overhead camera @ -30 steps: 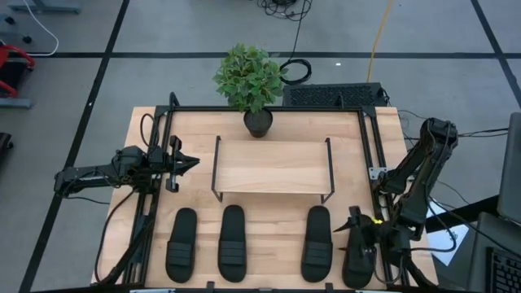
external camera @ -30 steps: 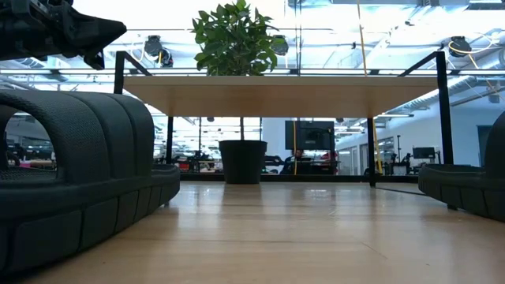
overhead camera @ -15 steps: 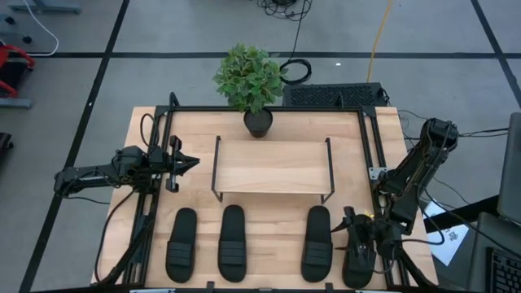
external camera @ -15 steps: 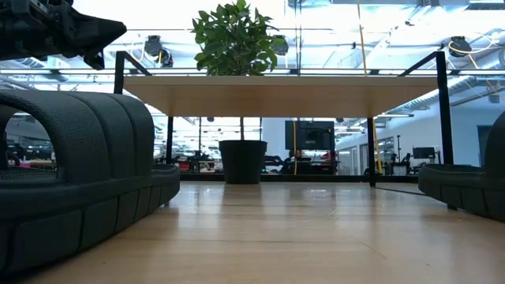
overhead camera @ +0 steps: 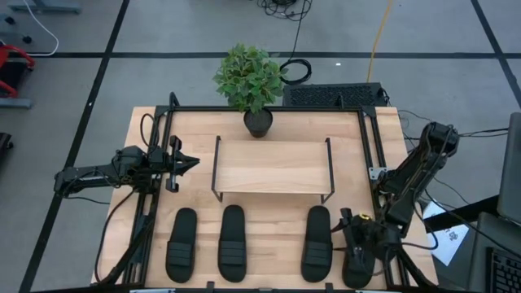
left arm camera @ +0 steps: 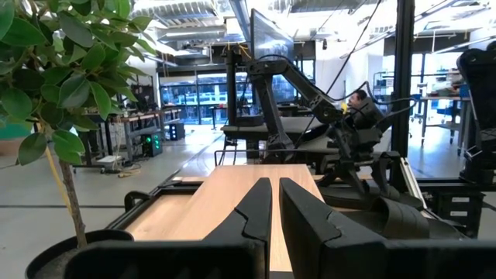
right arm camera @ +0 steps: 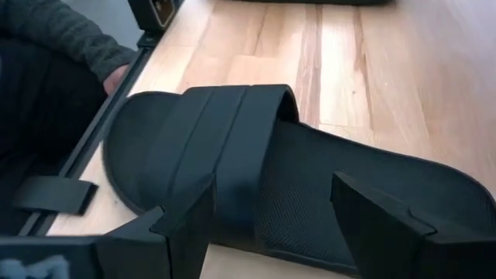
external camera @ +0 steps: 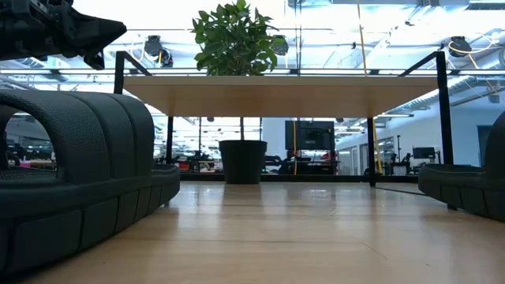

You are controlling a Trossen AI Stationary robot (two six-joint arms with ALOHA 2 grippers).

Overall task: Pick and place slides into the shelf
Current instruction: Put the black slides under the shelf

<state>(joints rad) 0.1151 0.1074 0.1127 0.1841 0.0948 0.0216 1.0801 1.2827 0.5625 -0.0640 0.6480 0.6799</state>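
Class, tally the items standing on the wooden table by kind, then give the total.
Black ribbed-strap slide sandals: 4
Low light-wood shelf with black wire legs: 1
Leafy green plant in a dark pot: 1
Total: 6

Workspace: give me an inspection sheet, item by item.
Surface: wooden table, black rails along its sides.
Job's things: four black slides in a row at the near edge; shelf mid-table, nothing on its top.
Clutter: potted plant behind the shelf.
End effectors: left end effector shut, idle left of the shelf; right end effector open, over the rightmost slide.
Cables: black and yellow cables on the floor behind.
Surroundings: taped floor; a person's sleeve at the table edge.
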